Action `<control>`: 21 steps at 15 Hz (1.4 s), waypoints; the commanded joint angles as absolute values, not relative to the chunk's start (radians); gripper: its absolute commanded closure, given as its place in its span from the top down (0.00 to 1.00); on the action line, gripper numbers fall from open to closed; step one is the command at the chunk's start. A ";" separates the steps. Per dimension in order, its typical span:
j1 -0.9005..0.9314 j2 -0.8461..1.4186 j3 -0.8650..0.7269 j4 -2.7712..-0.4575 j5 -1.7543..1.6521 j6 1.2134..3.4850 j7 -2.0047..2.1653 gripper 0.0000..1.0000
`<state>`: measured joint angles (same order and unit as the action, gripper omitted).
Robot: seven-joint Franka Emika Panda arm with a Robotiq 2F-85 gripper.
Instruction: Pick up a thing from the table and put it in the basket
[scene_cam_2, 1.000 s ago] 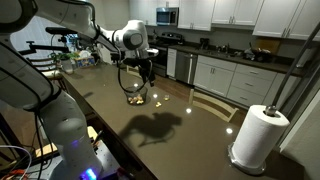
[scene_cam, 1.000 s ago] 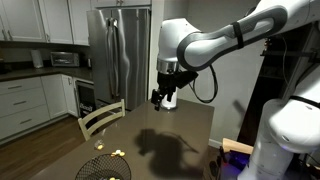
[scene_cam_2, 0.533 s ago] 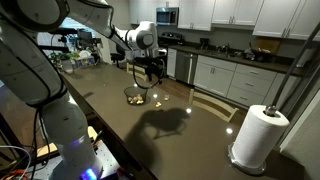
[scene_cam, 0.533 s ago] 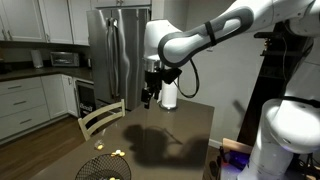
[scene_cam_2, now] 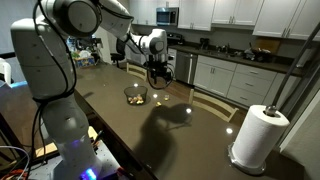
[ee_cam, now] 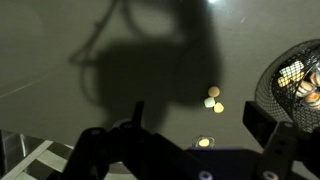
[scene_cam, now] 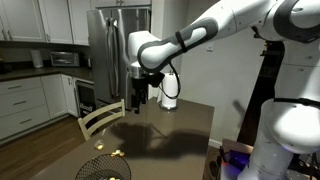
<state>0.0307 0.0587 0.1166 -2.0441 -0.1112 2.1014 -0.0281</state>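
The dark brown table (scene_cam: 185, 130) (scene_cam_2: 150, 140) carries a round black wire-mesh basket (scene_cam: 105, 168) (scene_cam_2: 136, 96) (ee_cam: 295, 85) with some yellow pieces inside. A few small yellow and pale pieces (ee_cam: 212, 97) lie on the table beside it, and one more piece (ee_cam: 204, 142) lies nearer the jaws. They also show in an exterior view (scene_cam: 118, 153). My gripper (scene_cam: 140, 98) (scene_cam_2: 158, 78) (ee_cam: 200, 125) hangs high above the table, open and empty, with the loose pieces below it and the basket off to one side.
A pale slat-back chair (scene_cam: 100, 118) stands at the table's edge near the basket. A white paper towel roll (scene_cam_2: 252, 138) (scene_cam: 170, 90) stands on the table's far end. Kitchen cabinets (scene_cam_2: 230, 75) and a steel fridge (scene_cam: 110, 55) lie beyond.
The arm has swung across the table toward the chair and basket side. The gripper stays open and empty, and nothing on the table has moved.
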 commanded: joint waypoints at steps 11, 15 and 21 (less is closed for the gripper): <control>0.093 0.520 0.160 -1.792 -0.077 2.091 -0.271 1.00; 0.099 0.558 0.171 -1.753 -0.090 2.091 -0.300 1.00; 0.077 0.553 0.168 -1.709 -0.091 2.098 -0.378 1.00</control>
<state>0.0944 0.5572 0.1679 -1.7311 -0.1023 2.0974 -0.3159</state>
